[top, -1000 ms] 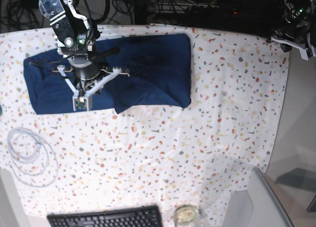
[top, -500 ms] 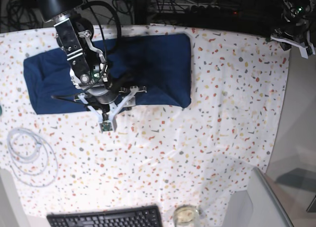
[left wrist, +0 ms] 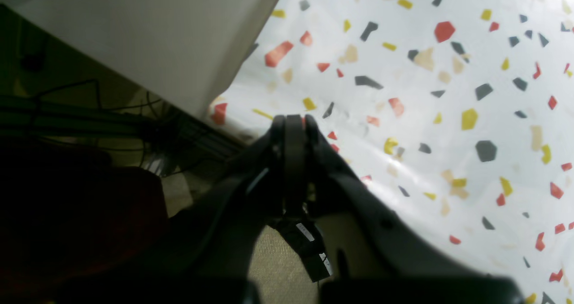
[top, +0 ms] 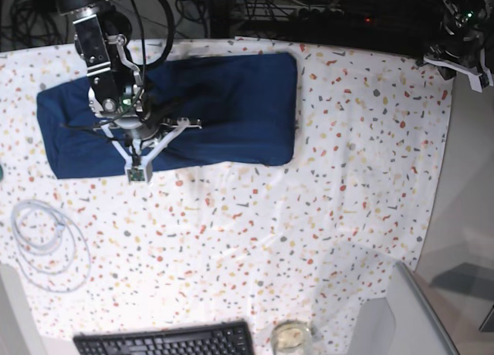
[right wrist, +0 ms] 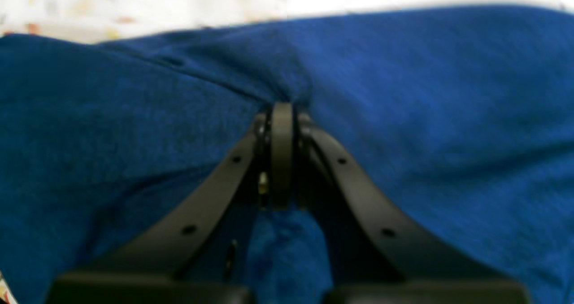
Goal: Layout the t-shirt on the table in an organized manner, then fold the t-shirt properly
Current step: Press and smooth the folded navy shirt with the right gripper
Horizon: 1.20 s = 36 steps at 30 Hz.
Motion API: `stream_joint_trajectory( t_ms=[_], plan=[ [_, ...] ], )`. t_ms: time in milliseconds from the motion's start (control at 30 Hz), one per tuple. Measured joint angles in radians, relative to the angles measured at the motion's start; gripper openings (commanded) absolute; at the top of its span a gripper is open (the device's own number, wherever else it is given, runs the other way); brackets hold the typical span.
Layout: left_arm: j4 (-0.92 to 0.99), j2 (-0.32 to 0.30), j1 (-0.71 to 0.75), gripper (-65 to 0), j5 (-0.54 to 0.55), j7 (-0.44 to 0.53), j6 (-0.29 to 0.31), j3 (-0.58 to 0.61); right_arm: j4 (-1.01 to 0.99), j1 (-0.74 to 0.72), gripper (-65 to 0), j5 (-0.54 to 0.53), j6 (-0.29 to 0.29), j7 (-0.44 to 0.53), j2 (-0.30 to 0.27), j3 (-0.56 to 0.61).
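The t-shirt lay as a folded navy band in the upper left of the base view, flat on the surface. The right fingers were closed, pinching a ridge of its fabric. The left fingers were closed on nothing, at the upper right. The cloth appeared soft, light and limp; edges or corners offered the best hold.

t-shirt lying far-left on counter | right claw sitting over its near edge | keyboard lying at front edge
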State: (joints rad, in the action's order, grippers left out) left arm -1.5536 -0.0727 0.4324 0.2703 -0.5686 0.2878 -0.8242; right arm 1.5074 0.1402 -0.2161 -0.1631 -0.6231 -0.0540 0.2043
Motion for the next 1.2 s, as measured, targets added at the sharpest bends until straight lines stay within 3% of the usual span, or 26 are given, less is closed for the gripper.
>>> stream_joint_trajectory(
  t_ms=[167,200,333,367,433,567,700,967,1200],
  plan=[
    [0.000,-0.001,0.000,-65.0,0.000,0.000,0.000,0.001,0.002,-0.010,-61.8,-0.001,0.000,0.003,0.000,-0.002],
    [0.000,0.000,0.000,-65.0,0.000,0.000,0.000,0.003,0.005,-0.010,-58.7,0.000,0.000,0.002,0.000,-0.001],
    [0.000,0.000,0.000,-65.0,0.000,0.000,0.000,0.008,0.034,-0.008,-35.4,0.008,0.000,-0.002,-0.001,0.001],
    [0.000,0.000,0.000,-65.0,0.000,0.000,0.000,0.008,0.049,-0.007,-32.7,0.004,0.000,-0.002,0.000,0.000],
    [0.000,0.000,0.000,-65.0,0.000,0.000,0.000,0.006,0.091,0.010,-32.7,0.006,0.000,0.009,-0.008,-0.002],
    [0.000,-0.003,-0.002,-65.0,-0.001,0.000,0.000,0.001,0.239,0.135,-33.8,0.010,0.000,0.008,-0.082,-0.001],
    [0.001,0.000,0.000,-65.0,0.000,-0.001,0.000,0.000,0.241,0.235,-33.8,0.006,-0.003,-0.010,-0.077,0.008],
    [0.001,-0.002,-0.002,-65.0,0.000,0.000,0.000,0.007,0.179,0.225,-33.5,0.011,0.002,0.008,-0.109,0.113],
    [0.001,-0.003,0.000,-65.0,0.000,0.000,0.000,0.000,0.114,0.160,-33.2,0.008,0.006,0.014,-0.105,0.123]
  ],
)
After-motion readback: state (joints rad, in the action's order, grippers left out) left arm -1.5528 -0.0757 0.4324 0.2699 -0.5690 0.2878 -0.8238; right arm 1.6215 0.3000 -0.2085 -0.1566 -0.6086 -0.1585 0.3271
